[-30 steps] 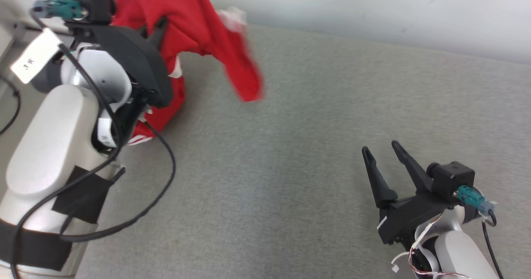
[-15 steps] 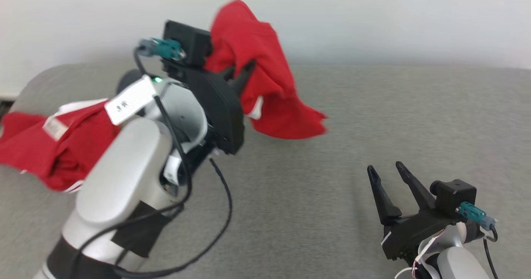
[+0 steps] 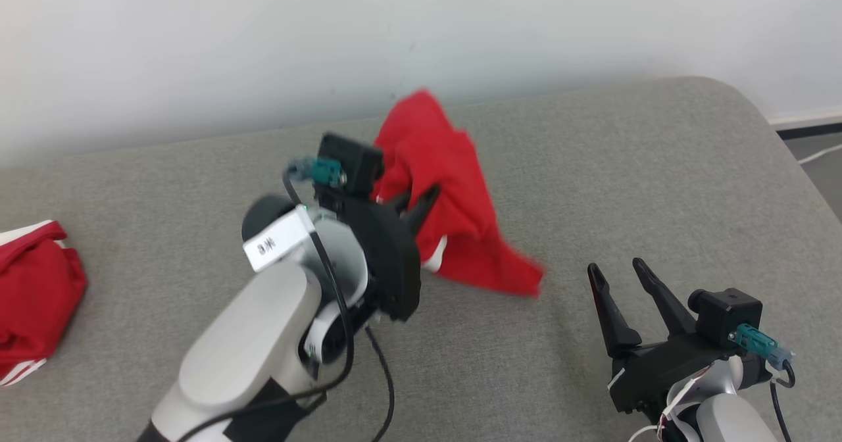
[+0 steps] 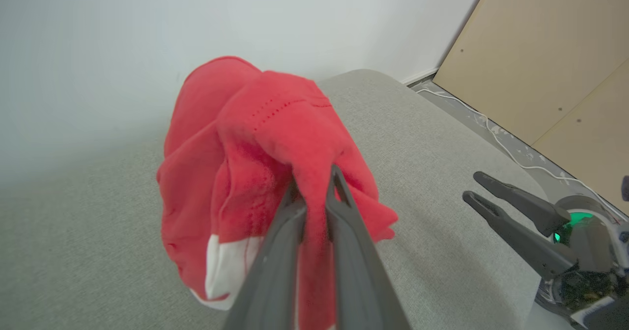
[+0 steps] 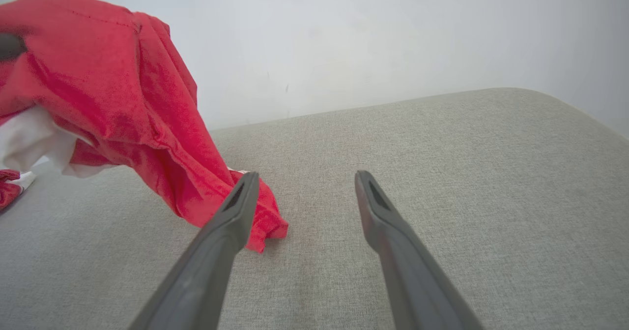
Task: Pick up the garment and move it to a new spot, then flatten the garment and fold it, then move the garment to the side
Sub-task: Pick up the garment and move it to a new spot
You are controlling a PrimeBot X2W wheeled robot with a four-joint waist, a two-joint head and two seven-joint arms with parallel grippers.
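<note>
While the left gripper (image 3: 416, 198) hangs above the grey cushion (image 3: 592, 166), its two dark fingers are pinched together on a bunch of the red garment (image 3: 447, 185). The left wrist view shows the clamp plainly: the left gripper (image 4: 317, 182) has red cloth squeezed in the narrow slot between its fingers, and the garment (image 4: 265, 123) bulges up and over their tips. A white trim patch (image 4: 223, 266) shows at the lower fold. The garment is lifted near the middle of the cushion, towards its back edge, where the cushion meets the pale wall (image 3: 395, 34). From the grip the cloth droops down and to the right. In the right wrist view the garment (image 5: 98, 74) tapers to a low corner that looks to touch the cushion (image 5: 442, 173).

The right gripper (image 3: 616, 268) is near the cushion's front right part, its fingers spread apart with nothing between them. In its own view the right gripper (image 5: 307, 178) shows bare fabric in the gap, and the garment's low corner lies just beside its left finger. The left wrist view also catches the right gripper (image 4: 472, 186), well apart from the cloth.

A second red garment (image 3: 33, 284) lies crumpled at the cushion's left edge.
</note>
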